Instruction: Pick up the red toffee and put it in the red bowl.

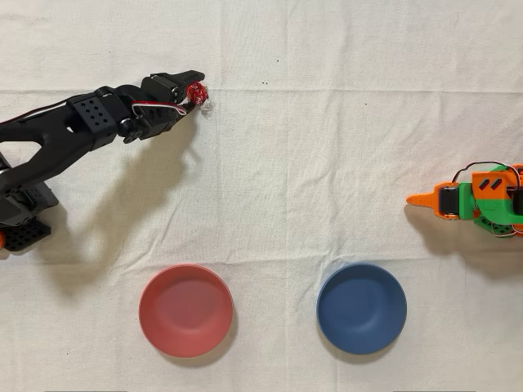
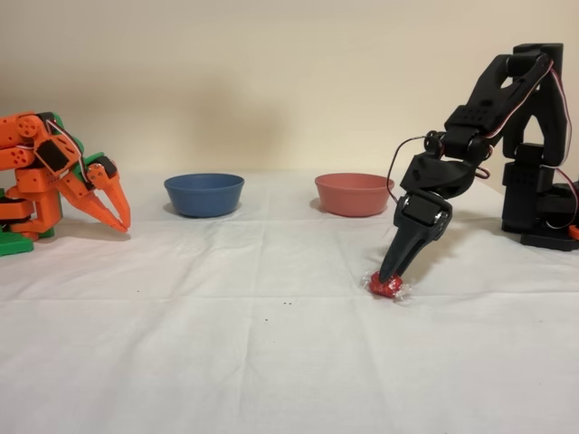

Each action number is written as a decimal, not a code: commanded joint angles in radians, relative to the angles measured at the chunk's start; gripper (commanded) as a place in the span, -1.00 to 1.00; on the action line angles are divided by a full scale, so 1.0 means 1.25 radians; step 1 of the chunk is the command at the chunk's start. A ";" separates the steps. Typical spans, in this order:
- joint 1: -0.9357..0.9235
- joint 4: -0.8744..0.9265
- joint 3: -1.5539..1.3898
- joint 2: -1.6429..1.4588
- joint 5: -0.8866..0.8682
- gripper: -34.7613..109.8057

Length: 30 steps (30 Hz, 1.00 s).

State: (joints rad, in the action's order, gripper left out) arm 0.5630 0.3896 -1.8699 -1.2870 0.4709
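My claw [image 2: 391,274] is down at the white cloth [image 2: 271,362], its 2 fingers half open and closing around the red toffee [image 1: 197,94], which rests on the cloth. The red bowl [image 1: 185,310] sits well apart, beside the blue bowl [image 1: 361,308].

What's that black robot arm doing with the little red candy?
The black arm's gripper is down on the white cloth, right at the red toffee, and seems to be closing around it. The toffee has not been lifted. The red bowl sits apart from it with nothing inside, next to a blue bowl. An orange arm stands idle on the other side.
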 commanded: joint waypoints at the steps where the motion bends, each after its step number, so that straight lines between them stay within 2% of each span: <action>1: 0.009 -0.009 0.018 -0.007 0.015 -0.27; 18: 0.005 -0.020 0.009 -0.013 0.021 -0.33; 30: -0.039 0.060 -0.016 -0.145 0.021 -0.33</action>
State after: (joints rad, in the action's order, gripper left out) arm 0.5292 0.4326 -1.8837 -1.3392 0.4847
